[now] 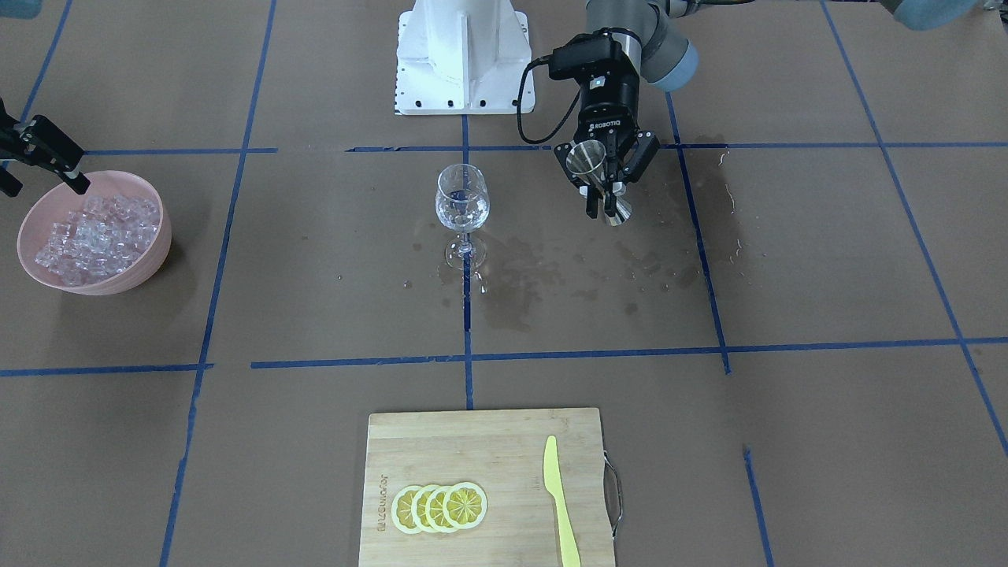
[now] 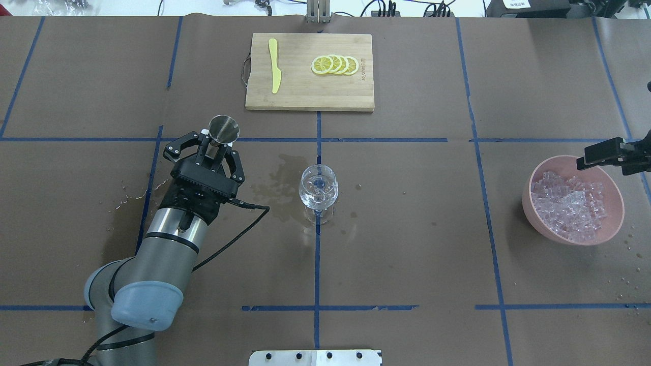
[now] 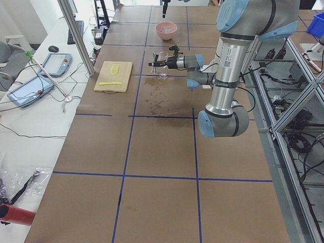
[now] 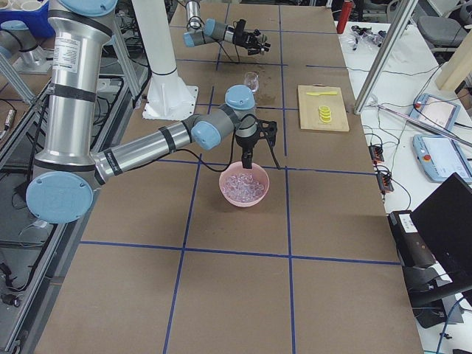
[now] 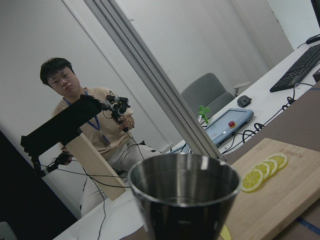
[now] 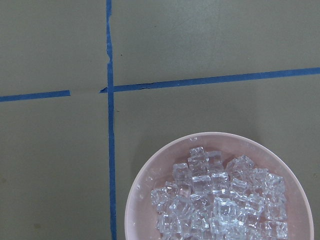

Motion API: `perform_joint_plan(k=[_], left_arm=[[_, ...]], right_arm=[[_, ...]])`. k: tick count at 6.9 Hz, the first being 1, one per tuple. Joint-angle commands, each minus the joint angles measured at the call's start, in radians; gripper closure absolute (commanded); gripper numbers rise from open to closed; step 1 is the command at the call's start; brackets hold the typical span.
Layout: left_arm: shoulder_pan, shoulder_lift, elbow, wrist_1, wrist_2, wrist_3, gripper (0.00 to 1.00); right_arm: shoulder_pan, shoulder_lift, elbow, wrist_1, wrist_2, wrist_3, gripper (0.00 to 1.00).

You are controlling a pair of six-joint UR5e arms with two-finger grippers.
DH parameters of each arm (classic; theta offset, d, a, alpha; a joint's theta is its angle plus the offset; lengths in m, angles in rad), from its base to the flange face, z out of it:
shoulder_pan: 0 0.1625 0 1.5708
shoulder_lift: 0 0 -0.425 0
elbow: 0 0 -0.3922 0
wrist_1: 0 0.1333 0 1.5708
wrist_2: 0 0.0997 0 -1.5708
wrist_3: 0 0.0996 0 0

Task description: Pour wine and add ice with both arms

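A clear wine glass stands upright at the table's middle and also shows in the overhead view. My left gripper is shut on a steel jigger and holds it off the table beside the glass, apart from it. The jigger shows at the lower middle of the left wrist view, and I cannot tell what it holds. A pink bowl holds the ice, many small clear cubes. My right gripper hangs open and empty over the bowl's edge. The ice lies right below it.
A wooden cutting board at the operators' side carries lemon slices and a yellow knife. Wet stains darken the paper around the glass. The white pedestal stands behind it. A person sits beyond the table.
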Motion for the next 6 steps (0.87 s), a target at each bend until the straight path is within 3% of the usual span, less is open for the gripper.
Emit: perform_joint_plan(k=[1,2,6], left_arm=[[-0.025,0.121,-0.053,-0.001,-0.017,-0.121,1.00],[-0.027,0.204,-0.112,-0.008,-0.020,-0.131,1.00],[-0.027,0.391,-0.128,-0.220,-0.075,-0.226,1.00]], right_arm=[[-0.022,0.002,0.005,0.000,-0.026,0.011,0.00],[-0.039,0.002,0.008,0.000,-0.047,0.017,0.00],[-0.111,-0.112,0.003,0.161,-0.165,0.026,0.00]])
